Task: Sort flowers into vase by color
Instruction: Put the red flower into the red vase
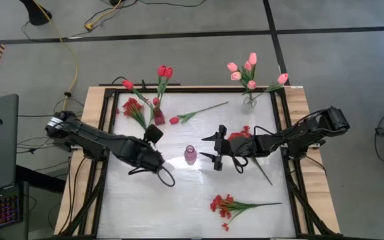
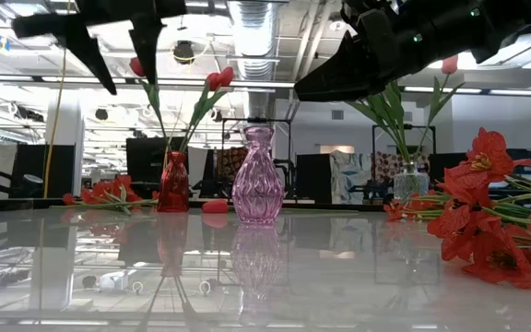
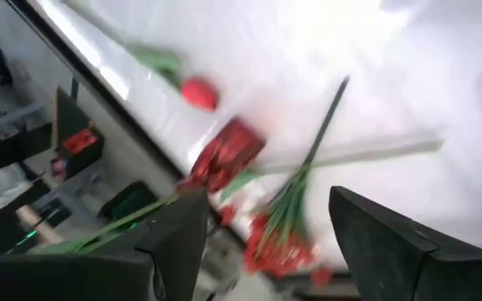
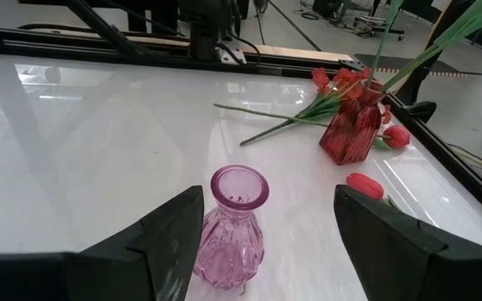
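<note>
- The right gripper (image 1: 215,143) is held with jaws spread wide and nothing between them, just at three o'clock of the empty pink ribbed glass vase (image 1: 190,155) at the table's centre.
- The left gripper (image 1: 153,135) is likewise spread and empty, hovering at ten o'clock of that vase, near the red glass vase (image 1: 159,117) with red tulips (image 1: 165,71).
- Pink tulips (image 1: 248,71) are already stood in a clear glass vase (image 1: 249,101) at one o'clock.
- A loose red tulip (image 1: 174,121) is seen at twelve o'clock, and red blossom bunches at eleven (image 1: 133,107), three (image 1: 240,134) and five o'clock (image 1: 224,205).
- The step is judged to be choosing a loose stem; next, a descent and a closing on a thin stem would be called for.
</note>
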